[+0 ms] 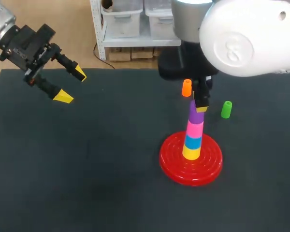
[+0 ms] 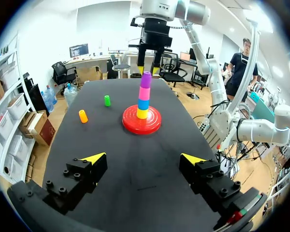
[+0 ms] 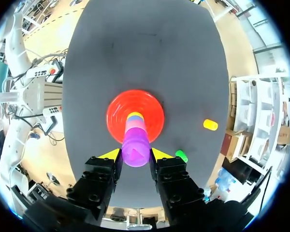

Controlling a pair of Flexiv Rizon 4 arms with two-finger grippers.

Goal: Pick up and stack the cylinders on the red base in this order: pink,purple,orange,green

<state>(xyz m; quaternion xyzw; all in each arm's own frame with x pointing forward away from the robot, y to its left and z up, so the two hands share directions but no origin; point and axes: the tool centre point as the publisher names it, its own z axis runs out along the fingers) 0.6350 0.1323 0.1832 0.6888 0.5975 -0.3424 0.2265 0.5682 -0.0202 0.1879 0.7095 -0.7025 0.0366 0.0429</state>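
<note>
**Head view.** The left gripper hangs released over the table's far left corner. The right gripper is clenched on the purple cylinder, which sits on the pink cylinder in the stack on the red base, right of the table's middle. The orange cylinder and green cylinder stand nearer the far edge.

**Left wrist view.** The fingers are spread with nothing between them.

**Right wrist view.** Both tips press the purple cylinder's sides.

**Handling.** The cylinders appear light, rigid and smooth. Grip the orange one across its wall.
</note>
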